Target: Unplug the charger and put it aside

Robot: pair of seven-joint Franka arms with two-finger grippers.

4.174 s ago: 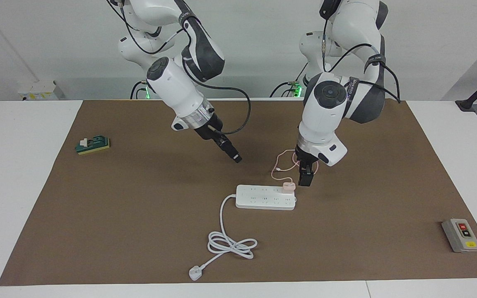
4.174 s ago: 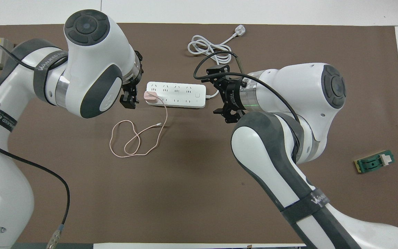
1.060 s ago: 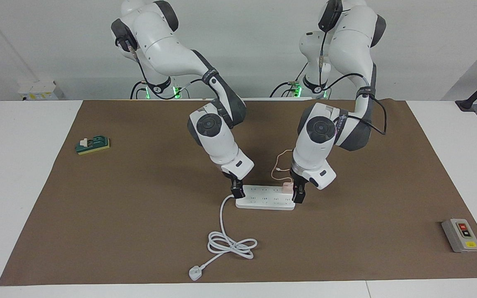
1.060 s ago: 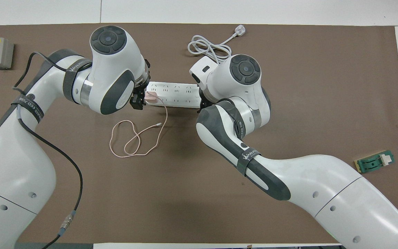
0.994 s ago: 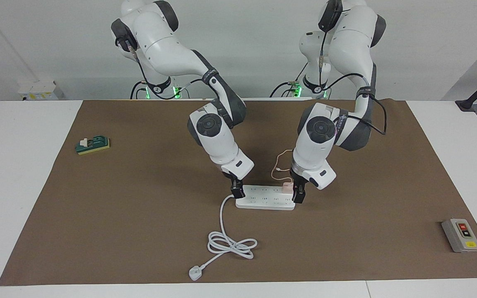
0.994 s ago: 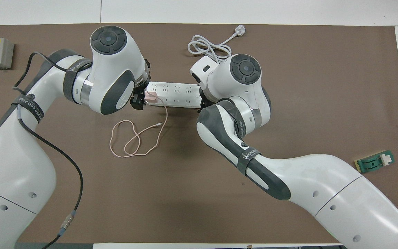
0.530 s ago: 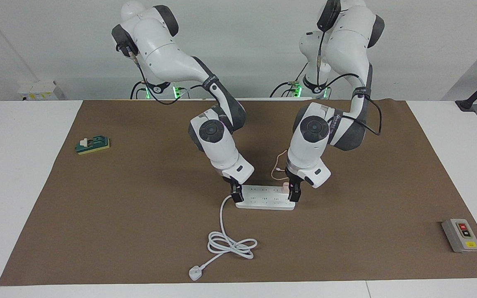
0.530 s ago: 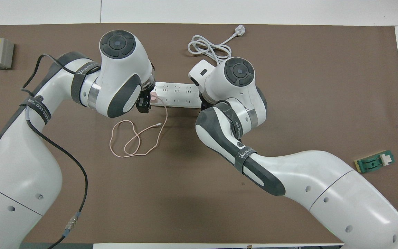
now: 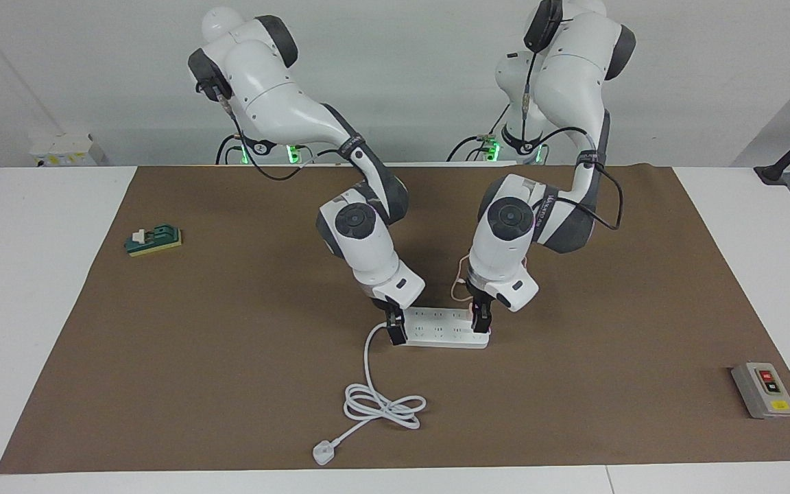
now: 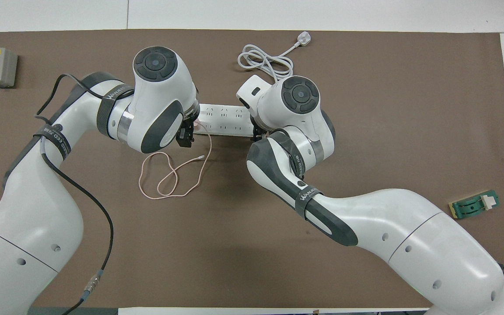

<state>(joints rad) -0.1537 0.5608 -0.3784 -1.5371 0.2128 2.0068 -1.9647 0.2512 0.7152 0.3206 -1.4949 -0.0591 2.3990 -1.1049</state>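
Here the charger (image 9: 475,315), a small pale pink cube, sits plugged into the power strip (image 9: 439,328) at the strip's end toward the left arm, near the middle of the desk. Only a sliver of the cube shows past the gripper in either view. Its thin pink cable (image 10: 171,173) trails from the cube toward the robots' edge of the desk and lies in loose loops on the brown mat (image 9: 573,384).

The left gripper (image 9: 481,321) is down at the charger; whether its fingers have closed on the cube cannot be told. The right gripper (image 9: 396,331) is down on the strip's other end, where the thick white cord (image 9: 374,394) leaves it; its finger spread cannot be told either.

The cord coils toward the desk's edge farthest from the robots. A grey button box (image 9: 763,390) lies near the corner at the left arm's end, and a green part (image 9: 153,240) near the right arm's end.
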